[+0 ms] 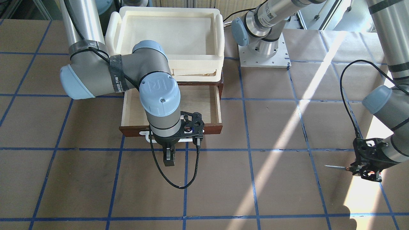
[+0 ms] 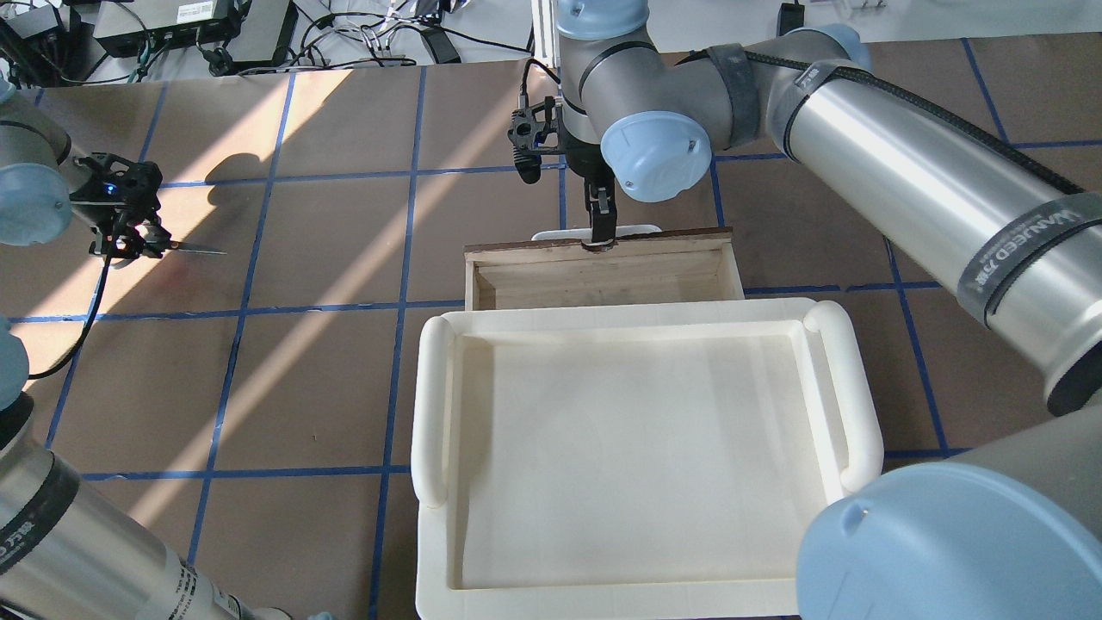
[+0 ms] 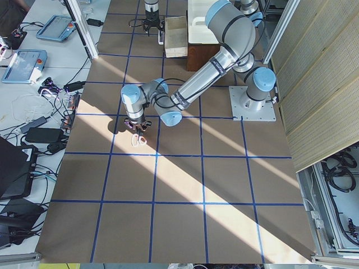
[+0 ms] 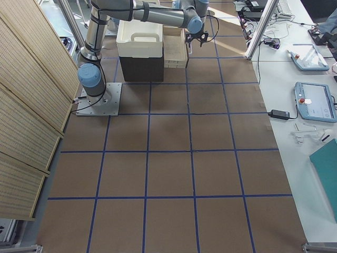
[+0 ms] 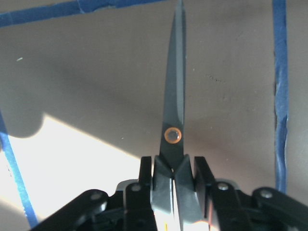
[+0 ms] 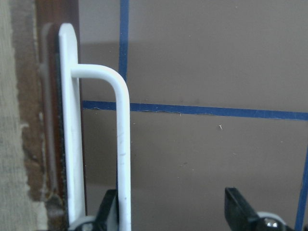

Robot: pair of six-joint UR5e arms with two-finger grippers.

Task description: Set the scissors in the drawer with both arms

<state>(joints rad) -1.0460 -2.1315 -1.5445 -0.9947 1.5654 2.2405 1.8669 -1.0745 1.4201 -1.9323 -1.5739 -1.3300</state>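
My left gripper [image 1: 353,167] is shut on the scissors [image 1: 335,166] and holds them just above the table, far to the drawer's side. In the left wrist view the fingers [image 5: 147,173] clamp the scissors [image 5: 174,106] just behind the orange pivot ring, with the blades closed and pointing away. The drawer [image 1: 211,129] stands pulled open, its pale inside bare. My right gripper [image 1: 169,159] is open at the drawer's white handle [image 6: 122,144]. The bar lies just inside one finger [image 6: 109,211] and the other finger [image 6: 238,204] stands well apart.
A cream plastic tray [image 2: 430,387] sits on top of the cabinet, behind the open drawer [image 2: 671,238]. The right arm's wrist hangs over the drawer's front. Brown table with blue tape grid; the left arm's base plate [image 1: 263,59] is beside the cabinet.
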